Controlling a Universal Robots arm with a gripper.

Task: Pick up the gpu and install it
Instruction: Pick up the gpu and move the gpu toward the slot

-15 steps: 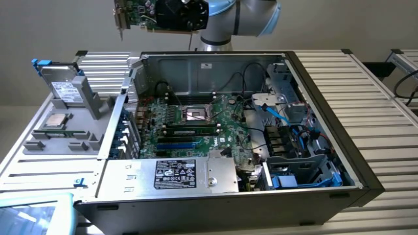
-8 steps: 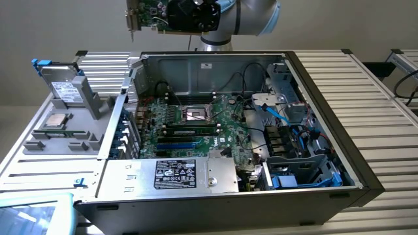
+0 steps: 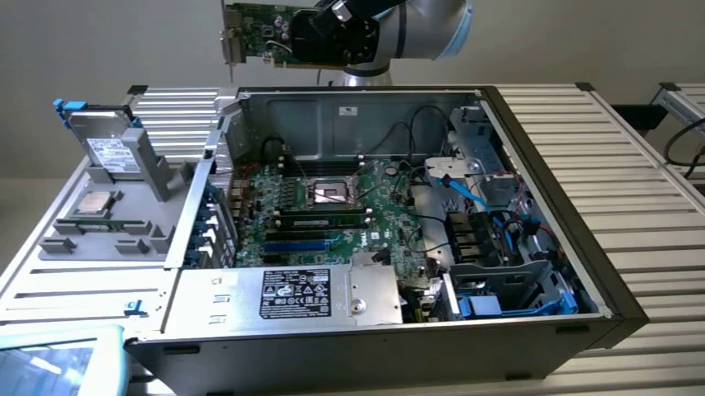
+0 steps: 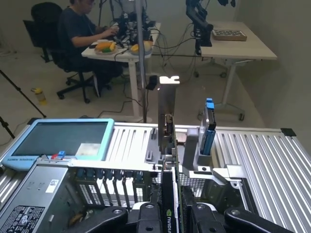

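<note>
Fingers (image 4: 148,218) tight on both faces of the gpu (image 4: 168,155), high above the case (image 3: 330,124).

Clamping the gpu (image 3: 259,33) in the tool (image 3: 310,37), high above the back wall of the open computer case (image 3: 330,124) on the table (image 3: 639,165). Inside it, a motherboard (image 3: 319,219); at the exterior view's left, a hard drive (image 3: 106,147) upright in a holder (image 3: 149,169).

The gpu (image 3: 267,33) is a small flat card with a green circuit-board face, a black cooler and a silver end bracket (image 4: 167,109). It stands on edge, clamped in the tool (image 4: 171,216), held well above the open computer case (image 3: 364,359), over its far wall.
</note>
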